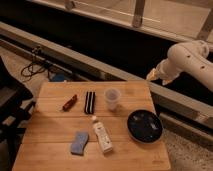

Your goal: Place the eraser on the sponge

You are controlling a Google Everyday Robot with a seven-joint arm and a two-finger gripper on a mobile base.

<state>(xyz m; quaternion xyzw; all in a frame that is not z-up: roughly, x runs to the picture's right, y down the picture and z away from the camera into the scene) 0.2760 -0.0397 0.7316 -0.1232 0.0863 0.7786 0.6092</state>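
1. The gripper (152, 75) hangs in the air off the table's (50, 125) far right corner, at the end of a white arm (192, 57) that comes in from 3 o'clock. It holds nothing that can be seen, and it is part open.
2. A clear plastic cup (112, 98) is the nearest thing to the gripper, at about 8 o'clock from it. It stands upright on the wooden table, well apart from the gripper.
3. A round black plate (144, 125) lies at about 6 o'clock from the gripper, near the table's right edge.
4. The eraser (89, 102), black with a pale stripe down its length, lies flat at 9 o'clock from the cup. It is near the cup but not touching it.
5. A small red thing (69, 102), too unclear to name, lies at 9 o'clock from the eraser, tilted.
6. A white bottle (102, 136) lies on its side at about 5 o'clock from the eraser, with its cap toward the eraser.
7. The blue sponge (79, 142) lies just beside the bottle, at 8 o'clock from it and between 6 and 7 o'clock from the eraser. Its top is bare, and the eraser is well apart from it.
8. Dark cables (32, 67) lie on the floor beyond the table's far left corner.
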